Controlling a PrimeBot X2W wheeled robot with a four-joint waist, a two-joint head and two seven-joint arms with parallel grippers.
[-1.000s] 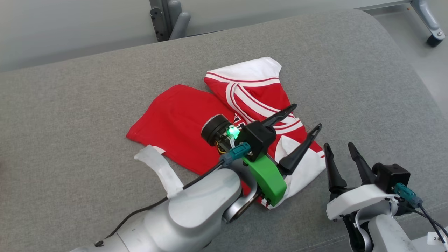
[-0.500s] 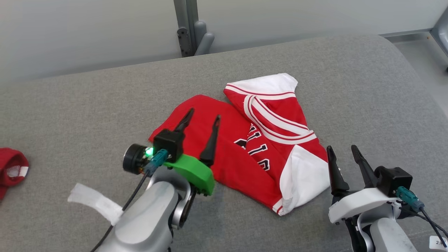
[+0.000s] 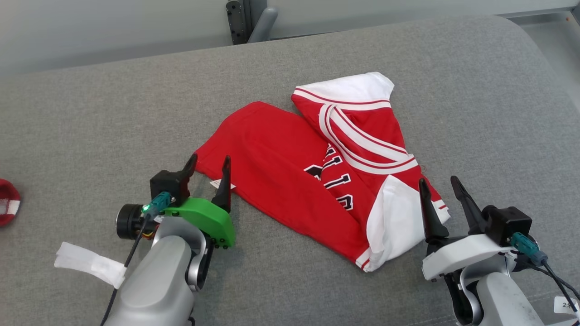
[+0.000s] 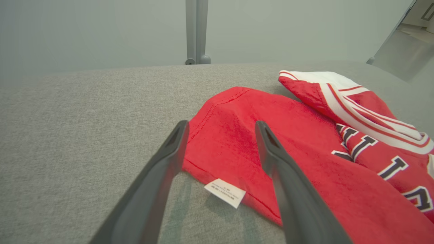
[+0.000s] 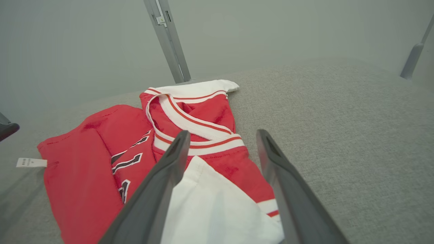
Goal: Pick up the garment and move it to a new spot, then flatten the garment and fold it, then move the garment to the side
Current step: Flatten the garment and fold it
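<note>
Garment (image 3: 290, 172) lies doubled over mid-cushion (image 3: 476, 113), left gripper (image 3: 210, 157) at its 8 o'clock corner, right gripper (image 3: 438, 180) by the 4 o'clock sleeve, both with jaws apart and empty, so I'd pinch every layer low before closing.

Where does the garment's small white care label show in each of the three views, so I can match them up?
Head view: care label left of centre, at the red garment hem, seen between the left gripper fingers.
Left wrist view: care label low centre, between the fingers.
Right wrist view: care label at the far left edge.
Shared landmark: the black lettering.
</note>
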